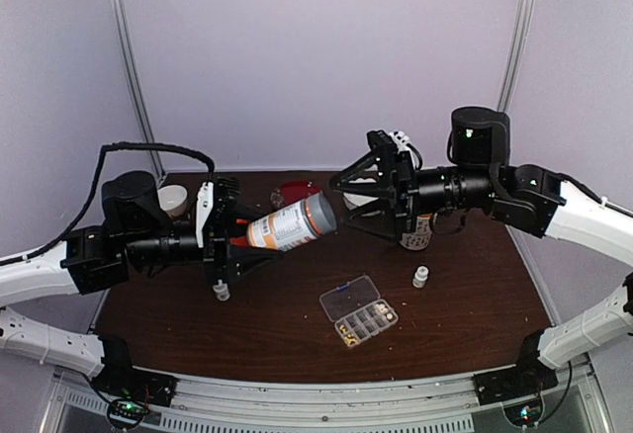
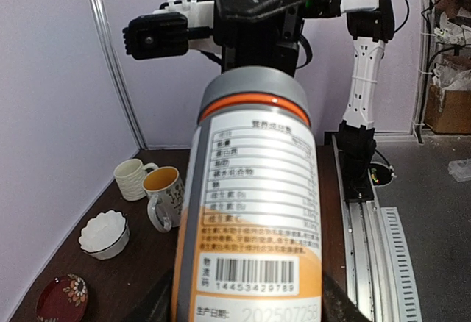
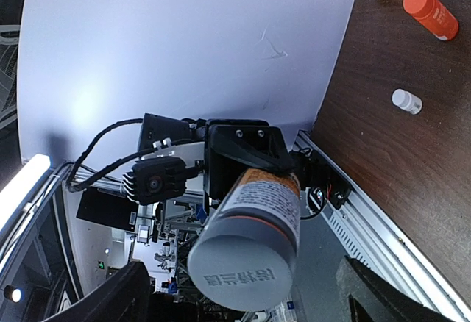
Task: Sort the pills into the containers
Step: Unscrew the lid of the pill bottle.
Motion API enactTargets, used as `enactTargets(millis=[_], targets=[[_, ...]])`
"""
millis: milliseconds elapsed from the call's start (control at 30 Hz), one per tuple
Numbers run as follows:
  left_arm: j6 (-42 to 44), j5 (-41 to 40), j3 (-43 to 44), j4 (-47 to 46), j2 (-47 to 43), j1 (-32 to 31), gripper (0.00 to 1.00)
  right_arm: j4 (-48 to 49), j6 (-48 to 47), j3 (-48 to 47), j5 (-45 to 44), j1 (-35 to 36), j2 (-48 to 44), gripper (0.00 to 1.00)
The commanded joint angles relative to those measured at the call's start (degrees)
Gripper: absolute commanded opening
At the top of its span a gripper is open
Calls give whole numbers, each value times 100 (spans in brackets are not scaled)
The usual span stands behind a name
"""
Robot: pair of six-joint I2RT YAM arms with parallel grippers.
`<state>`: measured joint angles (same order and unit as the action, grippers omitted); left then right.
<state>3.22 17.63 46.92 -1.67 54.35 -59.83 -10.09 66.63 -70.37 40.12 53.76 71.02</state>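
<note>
The containers (image 1: 358, 311) on the table lie well apart from both jaws.

Pale lilac walls (image 1: 316, 57) enclose a dark brown wooden table (image 1: 247, 339) — two slim silver metal poles (image 1: 134, 67) stand at its back corners. Soft, even light; a grey floor (image 2: 434, 182) lies beyond.

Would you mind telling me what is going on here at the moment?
The left hand grips a large grey-capped bottle by its base, holding it sideways above the table, cap toward the right hand. That hand is open just short of the cap, not gripping it. The organiser box lies open on the table.
</note>
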Motion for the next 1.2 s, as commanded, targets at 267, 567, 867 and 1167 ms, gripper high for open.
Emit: enactTargets(millis=[267, 567, 867, 1167], targets=[[319, -140, 211, 36, 224, -21, 23, -826, -454, -652, -632, 194, 196, 90], [328, -78, 177, -50, 200, -21, 23, -1341, -828, -837, -886, 332, 325, 85], [386, -21, 226, -9, 173, -20, 22, -1384, -896, -912, -584, 461, 518, 76], [315, 37, 137, -123, 151, -25, 22, -1106, -825, -796, -369, 487, 514, 51]])
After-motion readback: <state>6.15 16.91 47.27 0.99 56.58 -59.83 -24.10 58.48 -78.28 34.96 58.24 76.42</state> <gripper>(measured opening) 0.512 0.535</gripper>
